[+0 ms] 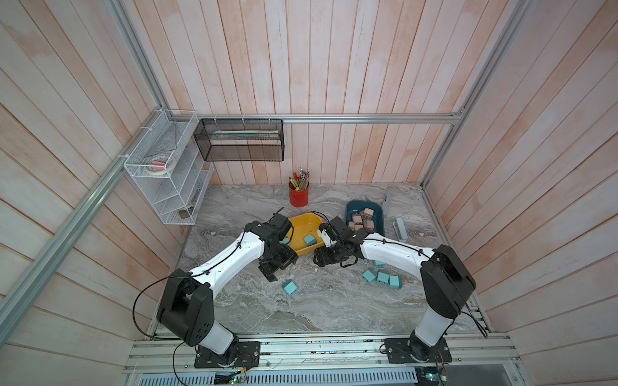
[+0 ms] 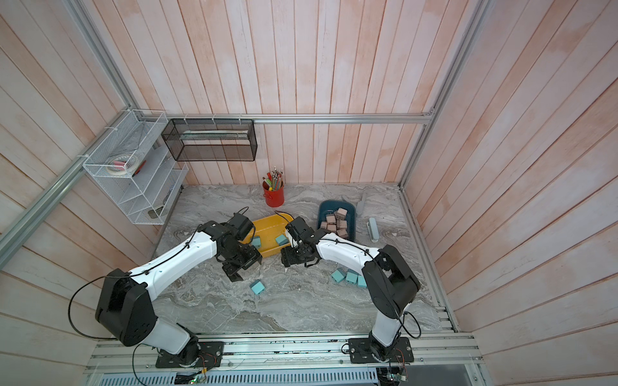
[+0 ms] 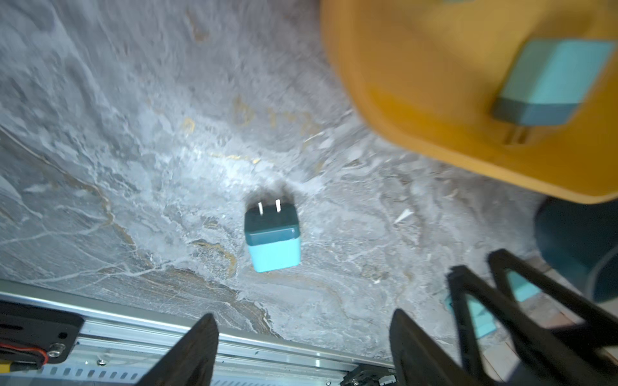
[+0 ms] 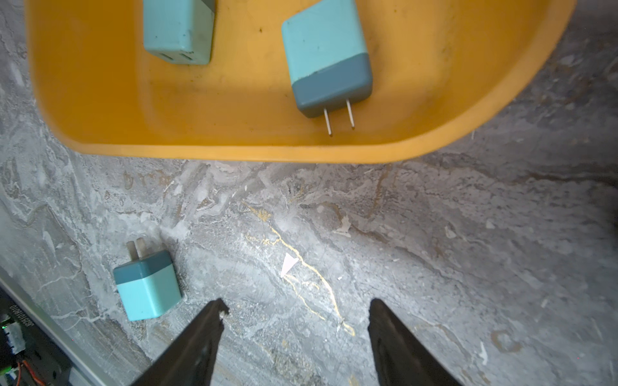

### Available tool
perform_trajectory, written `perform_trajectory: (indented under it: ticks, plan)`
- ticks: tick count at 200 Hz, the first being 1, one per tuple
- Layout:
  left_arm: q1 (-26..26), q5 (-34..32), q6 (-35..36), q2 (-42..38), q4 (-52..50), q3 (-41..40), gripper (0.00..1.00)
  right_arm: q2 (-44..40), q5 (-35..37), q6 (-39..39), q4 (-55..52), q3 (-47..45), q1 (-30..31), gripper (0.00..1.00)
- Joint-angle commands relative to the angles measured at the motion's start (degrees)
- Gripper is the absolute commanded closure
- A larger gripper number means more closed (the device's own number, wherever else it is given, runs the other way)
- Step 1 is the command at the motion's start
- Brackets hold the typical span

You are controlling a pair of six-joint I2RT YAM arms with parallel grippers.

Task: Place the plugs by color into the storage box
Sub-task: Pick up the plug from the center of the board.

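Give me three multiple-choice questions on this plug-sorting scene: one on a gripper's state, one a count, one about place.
1. The right gripper is: A shut on a plug; B open, empty; C shut on a rim.
2. How many teal plugs lie in the yellow tray? A none; B five; C two.
3. Where are the brown plugs? A blue tray; B yellow tray; C in the right gripper.
Answers: 1 B, jaws apart with nothing between; 2 C, the right wrist view shows two inside; 3 A, piled there in both top views.
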Motion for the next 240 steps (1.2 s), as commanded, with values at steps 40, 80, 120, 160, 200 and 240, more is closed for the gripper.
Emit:
perform_trajectory:
  ticks: [40, 80, 120, 160, 200, 240]
  plan:
    - [-1.0, 1.9, -3.3, 2.3, 6.5, -5.0, 0.17, -1.4, -0.9, 1.3, 2.0, -3.2, -0.2, 0.28]
    - [-2.2, 4.0, -1.9, 7.1, 12.6, -6.5, 0.21, -2.6, -0.6, 1.5, 2.3, -5.3, -0.2, 0.28]
    - [-3.6, 4.5, -2.6, 8.8, 14.9, -9.4, 0.27, -2.3, -0.4, 1.2, 1.8, -5.2, -0.3, 0.28]
    - [-3.6, 3.9, -1.9, 9.5, 14.9, -12.7, 0.37, -2.0, -0.3, 1.0, 2.0, -5.5, -0.3, 0.28]
    - [-3.6, 1.3, 1.1, 11.2, 12.7, -11.6, 0.51, -1.7, -0.5, 0.8, 2.2, -5.5, -0.4, 0.28]
    - [-3.6, -0.6, 4.2, 12.5, 9.9, -7.0, 0.58, -1.1, -0.2, 0.0, 1.4, -4.2, -0.5, 0.28]
